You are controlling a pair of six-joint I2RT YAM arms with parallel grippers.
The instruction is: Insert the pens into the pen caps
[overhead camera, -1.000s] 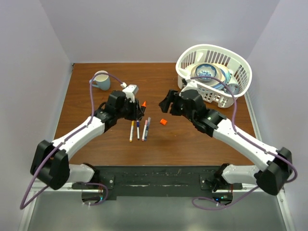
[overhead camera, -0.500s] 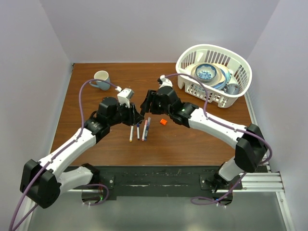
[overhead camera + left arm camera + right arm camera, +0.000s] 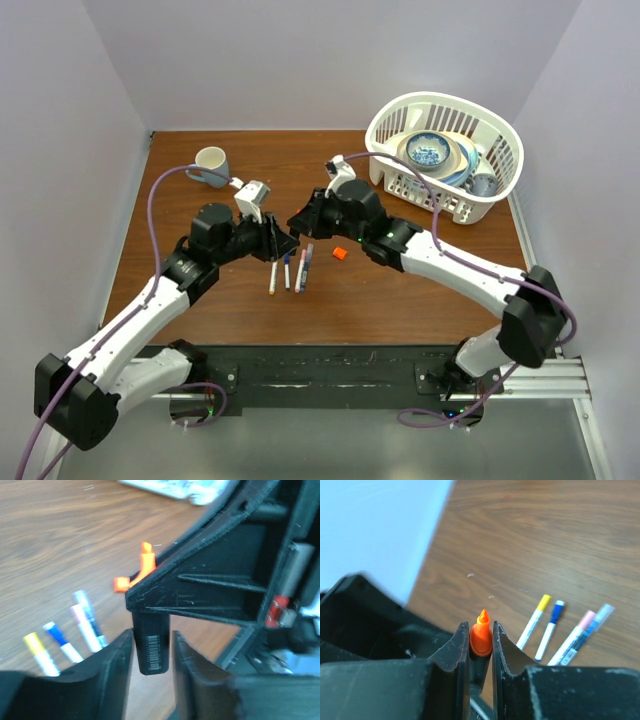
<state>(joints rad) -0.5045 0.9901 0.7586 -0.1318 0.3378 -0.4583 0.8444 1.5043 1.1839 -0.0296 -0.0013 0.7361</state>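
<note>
A black-barrelled pen (image 3: 151, 650) with an orange pointed tip (image 3: 481, 635) stands between both grippers above the table's middle. My right gripper (image 3: 481, 627) (image 3: 300, 222) is shut on the pen's orange end. The left gripper (image 3: 152, 637) (image 3: 277, 240) brackets the barcoded lower barrel, open with a thin gap showing at one finger. An orange pen cap (image 3: 339, 254) (image 3: 120, 584) lies loose on the wood just right of the grippers. Several capped pens lie side by side below them: yellow (image 3: 535, 617), blue (image 3: 550, 627), pink (image 3: 575, 635) and a clear-capped one (image 3: 592, 625).
A pale mug (image 3: 211, 163) stands at the back left. A white slotted basket (image 3: 440, 100) holding bowls sits at the back right. The row of capped pens (image 3: 290, 270) lies directly under the two grippers.
The right arm swung left across the table to the pen and its jaws closed on the orange end. The left gripper's jaws eased slightly apart around the barrel.
</note>
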